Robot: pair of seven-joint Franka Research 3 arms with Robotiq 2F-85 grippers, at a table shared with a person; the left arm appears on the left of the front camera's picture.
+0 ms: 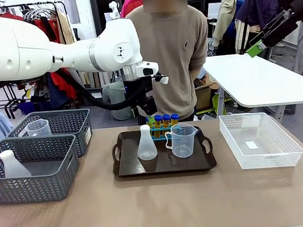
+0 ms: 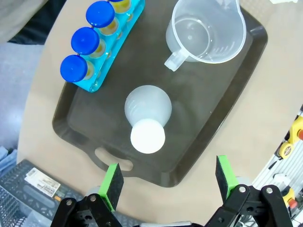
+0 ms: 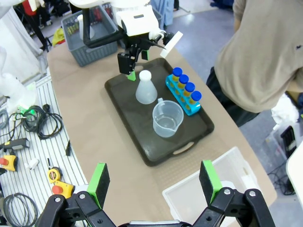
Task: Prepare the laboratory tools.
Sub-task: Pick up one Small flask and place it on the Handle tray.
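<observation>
A translucent white conical flask [image 1: 146, 143] and a clear handled beaker [image 1: 182, 141] stand on the dark brown tray [image 1: 164, 167]. Behind them, several blue-capped tubes [image 1: 163, 121] of yellow-orange liquid sit in the small blue rack [image 2: 115, 46]. My left gripper [image 2: 168, 177] hangs open above the tray's near handle end, with the flask [image 2: 147, 118] below and just ahead of its green pads [image 2: 113, 179]. Nothing is between them. My right gripper [image 3: 154, 182] is open and high up, looking down on the tray [image 3: 142, 137], the beaker [image 3: 167, 118] and the tubes [image 3: 186, 90].
Two grey mesh baskets stand at the left; the near one [image 1: 35, 179] holds another flask, the far one [image 1: 62, 121] another beaker. A white mesh basket [image 1: 260, 141] sits right of the tray. A person [image 1: 170, 53] stands behind the table.
</observation>
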